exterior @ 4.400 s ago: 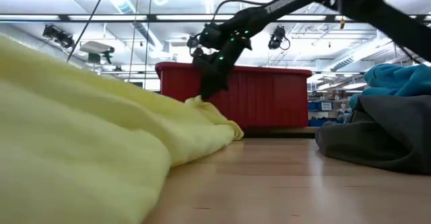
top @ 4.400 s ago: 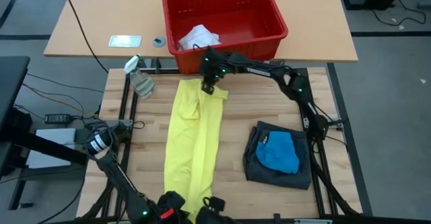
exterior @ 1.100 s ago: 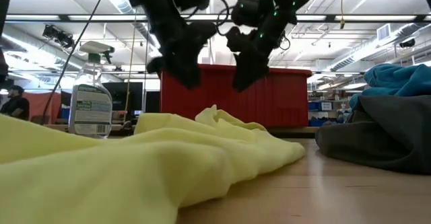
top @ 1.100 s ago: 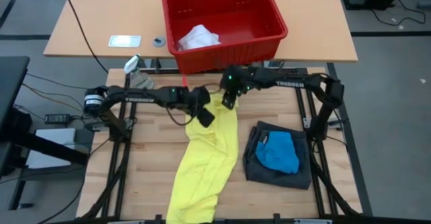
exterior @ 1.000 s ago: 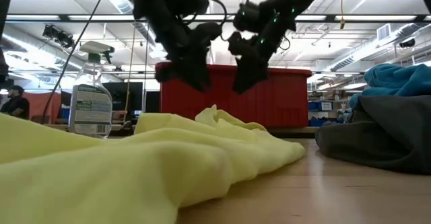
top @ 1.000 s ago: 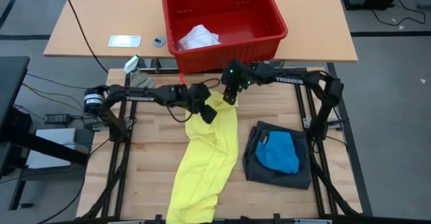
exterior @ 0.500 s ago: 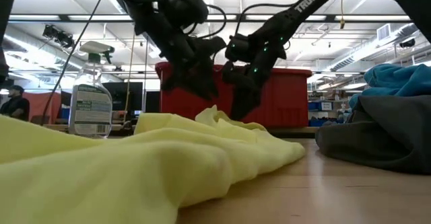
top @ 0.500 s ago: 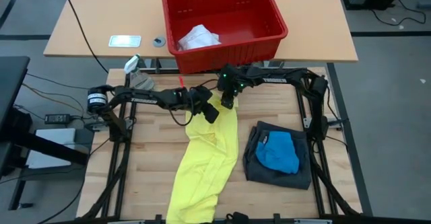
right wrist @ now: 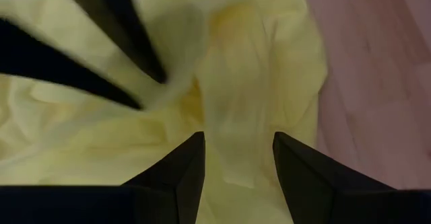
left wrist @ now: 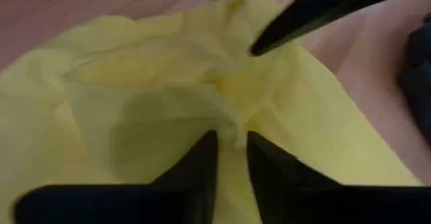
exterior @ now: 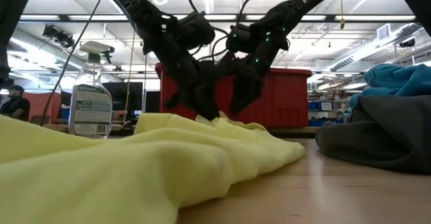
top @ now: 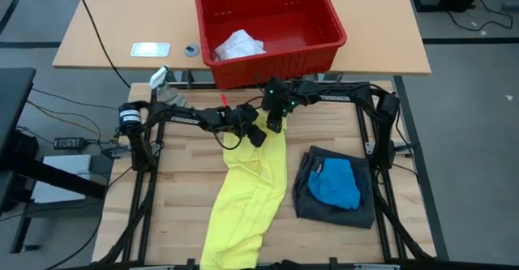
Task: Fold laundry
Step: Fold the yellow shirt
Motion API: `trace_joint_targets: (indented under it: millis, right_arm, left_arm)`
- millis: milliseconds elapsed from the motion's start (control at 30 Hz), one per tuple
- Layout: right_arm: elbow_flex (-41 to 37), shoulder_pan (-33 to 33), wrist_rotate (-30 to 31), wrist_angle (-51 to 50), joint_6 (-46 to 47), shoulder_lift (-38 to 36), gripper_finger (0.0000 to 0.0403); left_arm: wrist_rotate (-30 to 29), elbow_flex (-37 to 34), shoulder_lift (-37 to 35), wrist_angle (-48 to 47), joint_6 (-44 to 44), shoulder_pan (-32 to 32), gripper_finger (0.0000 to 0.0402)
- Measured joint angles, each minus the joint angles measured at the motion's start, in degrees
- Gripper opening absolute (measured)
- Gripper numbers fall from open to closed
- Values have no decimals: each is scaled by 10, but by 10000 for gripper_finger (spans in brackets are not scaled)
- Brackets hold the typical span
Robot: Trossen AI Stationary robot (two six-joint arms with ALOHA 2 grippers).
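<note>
The yellow shirt [top: 247, 193] lies as a long crumpled strip from the table's near edge to its far middle. It also shows in the low view [exterior: 135, 163]. Both grippers are down at its bunched far end. My left gripper [top: 258, 136] comes from the left and is nearly shut on a small ridge of the cloth [left wrist: 234, 138]. My right gripper [top: 276, 126] comes from the right. It is open, with a raised fold of the shirt [right wrist: 236, 123] between its fingers. The dark grey shorts [top: 357, 205] lie at the right with the bright blue piece [top: 334, 182] on top. My left gripper pinches a small raised ridge of the yellow shirt [left wrist: 236, 131] between its two fingertips, near the shirt's far end. The fingers slant down from the table's left. The shirt lies slack on the table. My right gripper: I cannot tell whether its fingers touch the cloth.
A red slotted basket [top: 324, 51] with a white cloth [top: 239, 45] in it stands just beyond the table's far edge. A clear spray bottle [top: 166, 98] stands at the far left corner. Bare wood shows to the left of the shirt [top: 178, 181].
My right gripper has come down a little over the shirt's bunched far end. My left gripper has also gone a long way toward the right gripper. The shirt has shifted at its far end.
</note>
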Motion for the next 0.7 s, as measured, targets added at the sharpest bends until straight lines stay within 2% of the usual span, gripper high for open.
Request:
trace_joint_targets:
  millis: [100,167,367,467,567,700]
  right_arm:
    - [0,0,-4,0,-10,-8,182]
    - [0,0,-12,1,-21,-7,182]
    - [0,3,-23,58,-76,11,179]
    - [1,3,-24,92,-79,16,165]
    - [0,1,-24,111,-79,28,135]
    - [0,-1,-59,101,-74,37,78]
  left_arm:
    - [-1,0,12,19,3,3,23]
    - [-1,0,11,19,5,5,8]
    - [-1,1,-34,-17,51,6,2]
    - [-1,1,-57,-41,75,6,2]
    - [8,1,-73,-49,98,7,1]
    - [11,1,-87,-68,107,6,1]
